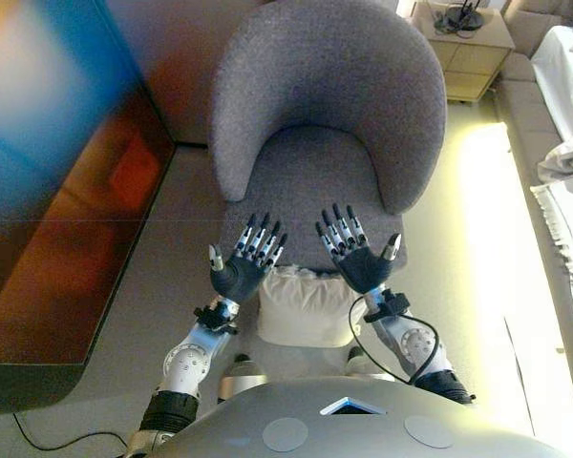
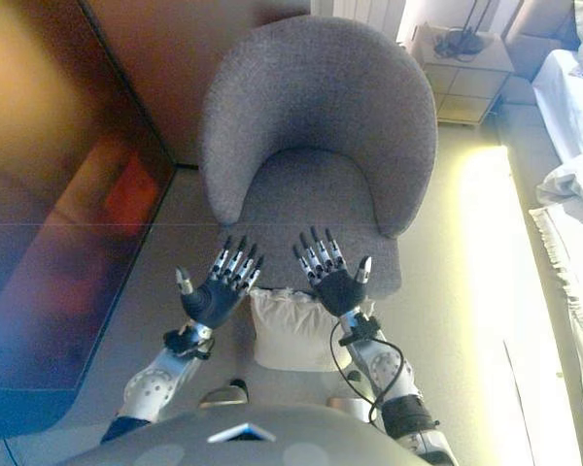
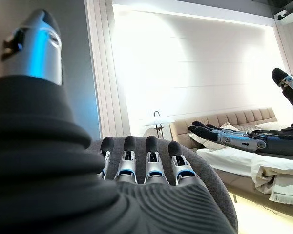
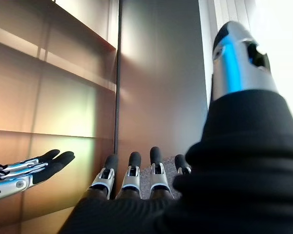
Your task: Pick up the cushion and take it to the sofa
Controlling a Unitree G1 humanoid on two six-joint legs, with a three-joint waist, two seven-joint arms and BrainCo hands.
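A cream cushion (image 1: 308,307) lies on the floor in front of the grey armchair (image 1: 329,105), close to the robot. My left hand (image 1: 241,274) hovers above the cushion's left edge, palm up and open with straight fingers. My right hand (image 1: 364,264) hangs over the cushion's right edge, also open and empty. Neither hand touches the cushion. In the left wrist view my left hand's fingers (image 3: 152,163) point at the armchair's back, and the right hand (image 3: 244,140) shows across from it. A bed (image 1: 563,162) with white cloth runs along the right side.
A large dark screen (image 1: 67,219) stands on the left. A small wooden side table (image 1: 470,50) sits behind the armchair at the upper right. Pale floor (image 1: 468,286) stretches between armchair and bed.
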